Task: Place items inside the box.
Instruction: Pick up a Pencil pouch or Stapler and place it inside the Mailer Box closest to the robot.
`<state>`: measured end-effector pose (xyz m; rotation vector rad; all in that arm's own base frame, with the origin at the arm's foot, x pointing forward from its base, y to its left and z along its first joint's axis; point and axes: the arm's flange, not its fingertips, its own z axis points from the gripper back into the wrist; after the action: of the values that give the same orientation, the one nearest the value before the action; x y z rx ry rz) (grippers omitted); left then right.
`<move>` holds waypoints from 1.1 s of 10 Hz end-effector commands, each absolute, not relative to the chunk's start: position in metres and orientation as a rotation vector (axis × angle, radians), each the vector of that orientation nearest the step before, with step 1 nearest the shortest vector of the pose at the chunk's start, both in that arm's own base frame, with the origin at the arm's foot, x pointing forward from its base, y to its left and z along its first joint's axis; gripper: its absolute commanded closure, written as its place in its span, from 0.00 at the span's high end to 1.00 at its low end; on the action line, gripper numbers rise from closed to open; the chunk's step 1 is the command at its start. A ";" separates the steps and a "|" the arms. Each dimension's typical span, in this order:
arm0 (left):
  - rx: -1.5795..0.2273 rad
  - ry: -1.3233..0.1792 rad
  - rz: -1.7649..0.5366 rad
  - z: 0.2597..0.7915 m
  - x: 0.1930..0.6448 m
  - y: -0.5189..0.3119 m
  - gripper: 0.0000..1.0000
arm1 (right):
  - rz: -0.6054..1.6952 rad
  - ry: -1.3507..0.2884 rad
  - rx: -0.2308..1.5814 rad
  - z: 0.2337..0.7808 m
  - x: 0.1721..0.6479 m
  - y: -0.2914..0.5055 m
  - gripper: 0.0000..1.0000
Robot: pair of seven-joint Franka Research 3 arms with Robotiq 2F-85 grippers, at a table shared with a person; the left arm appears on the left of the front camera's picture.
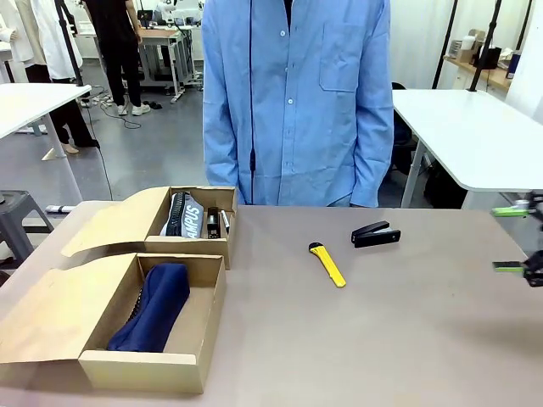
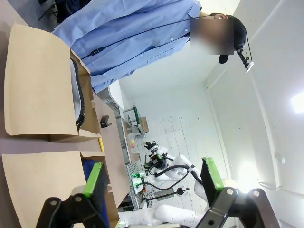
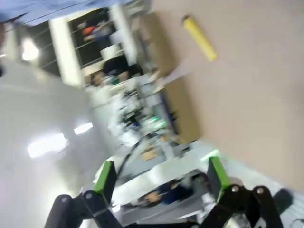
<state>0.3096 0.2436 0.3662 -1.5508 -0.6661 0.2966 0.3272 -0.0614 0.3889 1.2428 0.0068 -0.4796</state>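
Two open cardboard boxes stand at the table's left. The near box [image 1: 208, 309] holds a navy blue pouch [image 1: 154, 305]. Inside the far box [image 1: 227, 246] lie a grey zip pouch [image 1: 181, 215] and a black stapler [image 1: 212, 222]. On the bare table lie a yellow utility knife [image 1: 327, 264] and a second black stapler [image 1: 376, 234]. My right gripper [image 1: 512, 239] is open at the right edge, well right of that stapler, holding nothing. Its blurred wrist view shows its open fingers [image 3: 161, 176] and the knife [image 3: 200, 38] far off. My left gripper [image 2: 153, 180] is open and empty, with the box flaps [image 2: 38, 85] beyond it.
A person in a blue shirt [image 1: 297, 102] stands at the table's far edge, hands out of sight. The brown table [image 1: 382, 348] has free room in the middle and right. White tables stand farther off on both sides.
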 end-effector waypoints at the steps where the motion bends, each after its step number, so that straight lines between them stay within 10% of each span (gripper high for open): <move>1: -1.560 -0.676 0.281 0.368 0.309 0.243 1.00 | -0.398 -0.065 0.591 0.414 0.347 -0.006 1.00; 5: -1.560 -0.676 0.281 0.368 0.309 0.243 1.00 | -0.379 -0.337 0.284 0.437 0.350 0.014 1.00; 11: -1.560 -0.676 0.281 0.368 0.309 0.243 1.00 | -0.235 -0.302 0.299 0.448 0.379 0.023 1.00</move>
<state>0.3096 0.2436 0.3664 -1.5508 -0.6663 0.2963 0.3623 0.0162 0.4498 0.3108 -0.3107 -0.2513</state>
